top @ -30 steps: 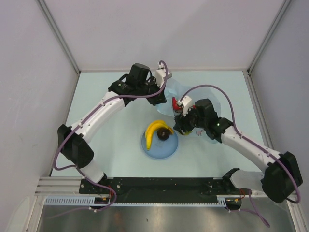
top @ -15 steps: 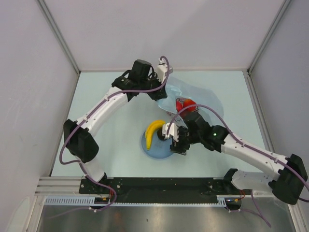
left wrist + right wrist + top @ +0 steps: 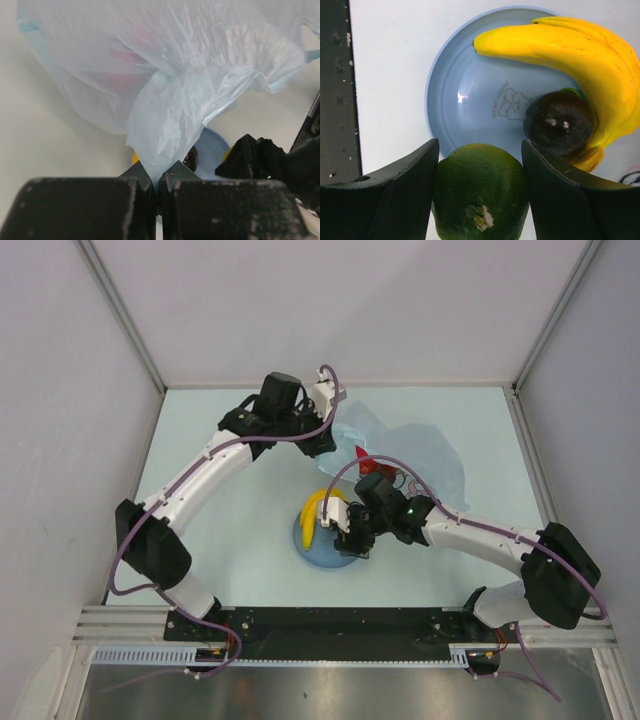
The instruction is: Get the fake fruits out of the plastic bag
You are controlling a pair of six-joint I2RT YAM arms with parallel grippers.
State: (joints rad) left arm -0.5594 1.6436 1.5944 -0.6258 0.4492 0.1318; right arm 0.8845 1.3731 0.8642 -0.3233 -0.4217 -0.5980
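My right gripper (image 3: 480, 187) is shut on a green fruit (image 3: 480, 192) and holds it above the near rim of the round blue plate (image 3: 465, 95). A yellow banana (image 3: 570, 50) and a small dark maroon fruit (image 3: 560, 122) lie on the plate; from above the banana (image 3: 318, 510) shows beside my right gripper (image 3: 350, 537). My left gripper (image 3: 159, 185) is shut on a fold of the pale-blue plastic bag (image 3: 175, 100) and holds it up. Red fruit shows dimly through the bag (image 3: 125, 65). From above the bag (image 3: 420, 455) lies behind the plate, red (image 3: 368, 465) at its mouth.
The work surface is a pale table boxed in by grey walls on three sides. The plate (image 3: 310, 550) sits near the table's middle, between both arms. My left gripper (image 3: 325, 435) is at the bag's left end.
My right gripper has come out of the bag with the green fruit and moved left and nearer, over the plate. My left gripper still holds the bag's edge, shifted slightly.
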